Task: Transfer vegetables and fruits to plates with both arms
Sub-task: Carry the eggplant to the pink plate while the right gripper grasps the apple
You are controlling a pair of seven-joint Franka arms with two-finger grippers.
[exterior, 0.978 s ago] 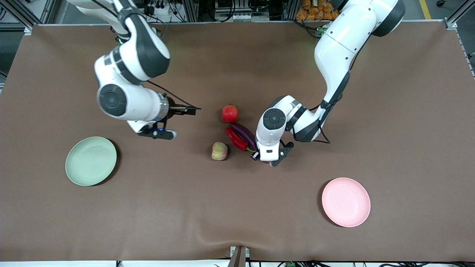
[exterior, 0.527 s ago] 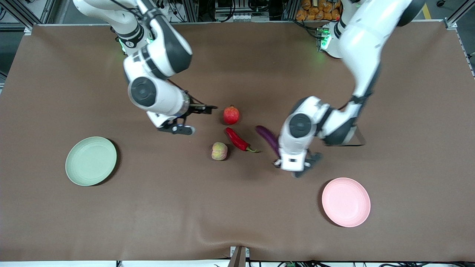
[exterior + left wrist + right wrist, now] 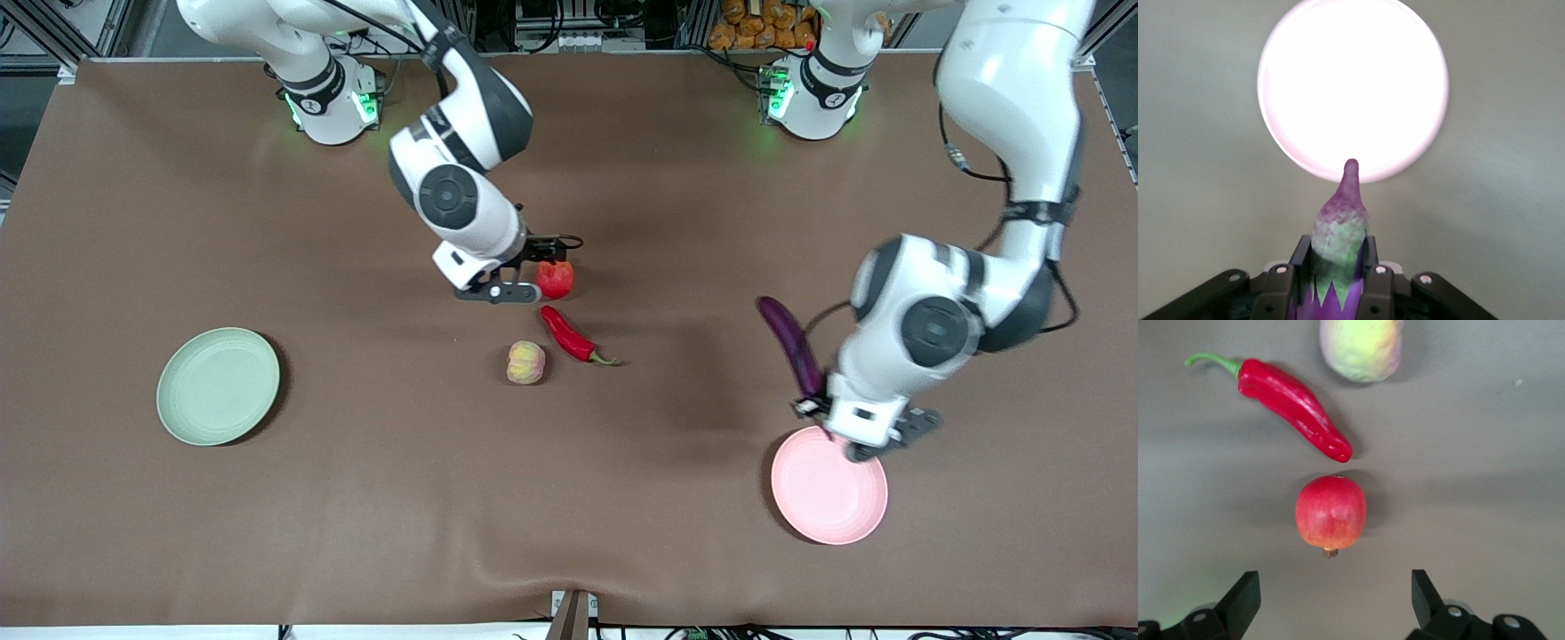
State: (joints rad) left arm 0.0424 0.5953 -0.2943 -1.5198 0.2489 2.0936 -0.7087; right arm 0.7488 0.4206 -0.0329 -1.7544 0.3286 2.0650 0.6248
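The long purple eggplant is gripped near its stem end by the left gripper and held in the air over the edge of the pale pink plate — the plate lies toward the left arm's end of the table, close to the front camera. In the left wrist view the gripper's fingers are seen clamped on both sides of the eggplant's pale green-and-purple cap, with the pointed stem tip aimed at the plate below. The right gripper is held well above the table just beside the round red fruit, on the side toward the right arm's end; its 2 fingers are spread wide in the right wrist view, with the red fruit sitting untouched ahead of the gap. The red chili pepper lies just nearer the front camera than the red fruit, and the pale yellow-pink fruit rests beside the chili — nearer still. The pale green plate lies well apart from them, toward the right arm's end of the table.
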